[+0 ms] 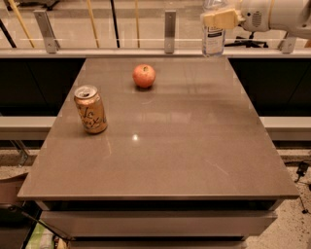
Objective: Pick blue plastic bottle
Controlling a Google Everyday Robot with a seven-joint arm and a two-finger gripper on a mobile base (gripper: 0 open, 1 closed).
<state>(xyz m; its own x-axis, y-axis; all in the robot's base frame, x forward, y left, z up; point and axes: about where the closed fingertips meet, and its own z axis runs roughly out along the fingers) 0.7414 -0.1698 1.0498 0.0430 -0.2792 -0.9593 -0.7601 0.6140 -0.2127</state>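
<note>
One white arm [274, 13] reaches in from the 2 o'clock corner of the view, lying nearly level, its thick rounded wrist pointing toward 9 o'clock. At its end the gripper [217, 19] sits at about 1 o'clock over the far side of the table [160, 160], and its tan fingers [224, 18] are clamped sideways across the blue plastic bottle [213, 41]. The bottle stands upright in that grip, held on the upper part of its body, its white label with dark print showing just below the fingers. Its cap is cut off by the top border. Its base shows just above the far edge of the table, and no contact with the tabletop can be seen.

On the brown tabletop a red apple [144, 76] lies near 12 o'clock, well apart from the bottle. An orange-tan drink can [90, 109] stands upright toward 10 o'clock, its tab end open to view, well apart from the apple. Behind the table runs a railing [169, 29] with metal posts.
</note>
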